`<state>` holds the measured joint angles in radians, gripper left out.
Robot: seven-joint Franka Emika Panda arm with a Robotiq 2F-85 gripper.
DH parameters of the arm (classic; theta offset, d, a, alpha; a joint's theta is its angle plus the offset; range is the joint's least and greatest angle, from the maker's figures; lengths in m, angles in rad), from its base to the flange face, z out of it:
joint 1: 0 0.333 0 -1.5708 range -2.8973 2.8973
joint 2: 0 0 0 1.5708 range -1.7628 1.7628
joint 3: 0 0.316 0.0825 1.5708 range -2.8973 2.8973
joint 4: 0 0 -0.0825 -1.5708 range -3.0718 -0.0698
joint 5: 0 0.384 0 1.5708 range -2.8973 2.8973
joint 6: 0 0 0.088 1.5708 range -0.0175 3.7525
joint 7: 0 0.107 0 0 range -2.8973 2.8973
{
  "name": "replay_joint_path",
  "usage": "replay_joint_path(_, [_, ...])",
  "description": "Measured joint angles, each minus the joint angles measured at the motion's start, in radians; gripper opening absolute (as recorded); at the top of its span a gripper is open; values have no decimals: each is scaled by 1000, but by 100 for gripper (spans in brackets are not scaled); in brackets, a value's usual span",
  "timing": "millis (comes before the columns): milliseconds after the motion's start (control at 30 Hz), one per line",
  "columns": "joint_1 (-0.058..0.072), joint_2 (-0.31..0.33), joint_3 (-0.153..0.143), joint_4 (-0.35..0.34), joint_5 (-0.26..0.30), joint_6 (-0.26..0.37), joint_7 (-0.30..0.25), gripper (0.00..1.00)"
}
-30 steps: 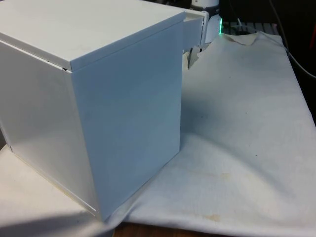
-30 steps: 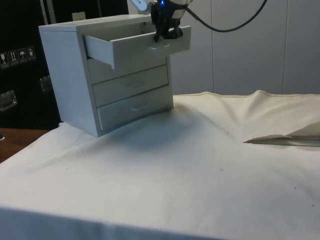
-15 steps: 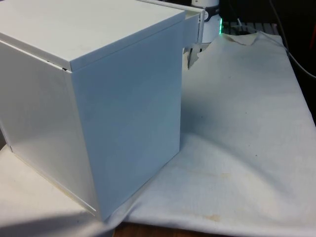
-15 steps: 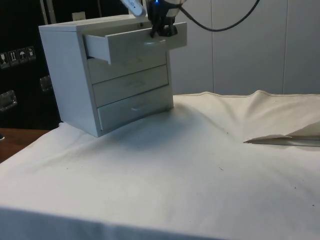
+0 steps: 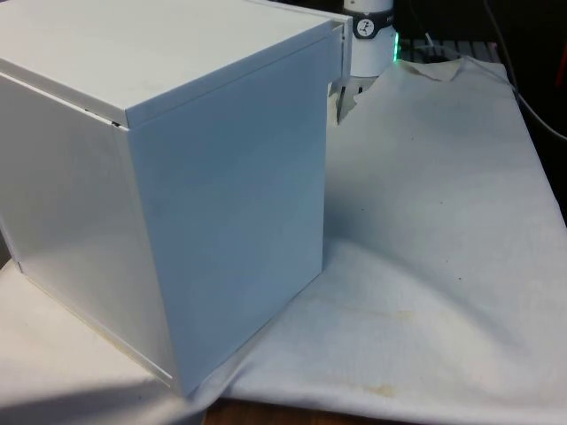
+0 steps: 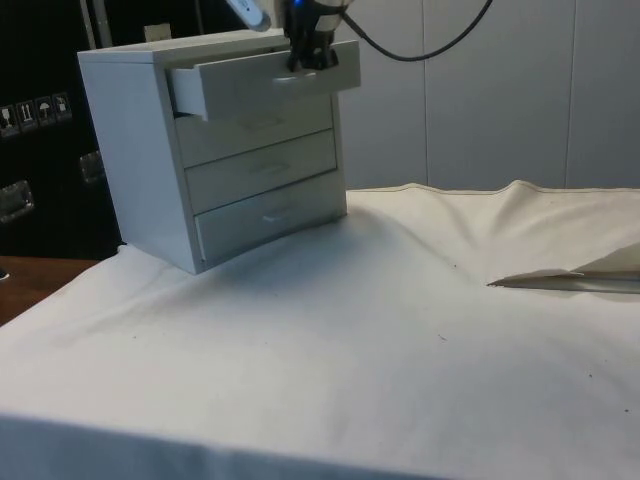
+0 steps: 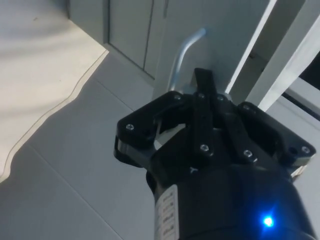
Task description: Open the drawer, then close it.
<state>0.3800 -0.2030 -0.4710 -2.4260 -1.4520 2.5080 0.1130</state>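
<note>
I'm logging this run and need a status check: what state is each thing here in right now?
Top drawer: partly open, sticking out past the three below.
Middle two drawers: shut.
Bottom drawer: shut.
Chest of drawers: upright on the cloth.
Tool: at the top drawer's handle, shut but not gripping it.

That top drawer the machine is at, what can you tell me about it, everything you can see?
The top drawer is the uppermost of four in a white chest of drawers standing on the white cloth. It looks like painted wood or board, with a flat front and a curved metal handle. It is partly open, sticking out a little past the three shut drawers below it. The black gripper is at the handle on its front, with the jaws closed but not around the handle.
</note>
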Motion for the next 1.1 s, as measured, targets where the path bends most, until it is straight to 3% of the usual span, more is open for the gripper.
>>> replay_joint_path(833, [0, 175, -86, 175, 62, 117, -6, 0])
replay_joint_path(1100, [0, 200, -92, 200, 83, 124, -7, 0])
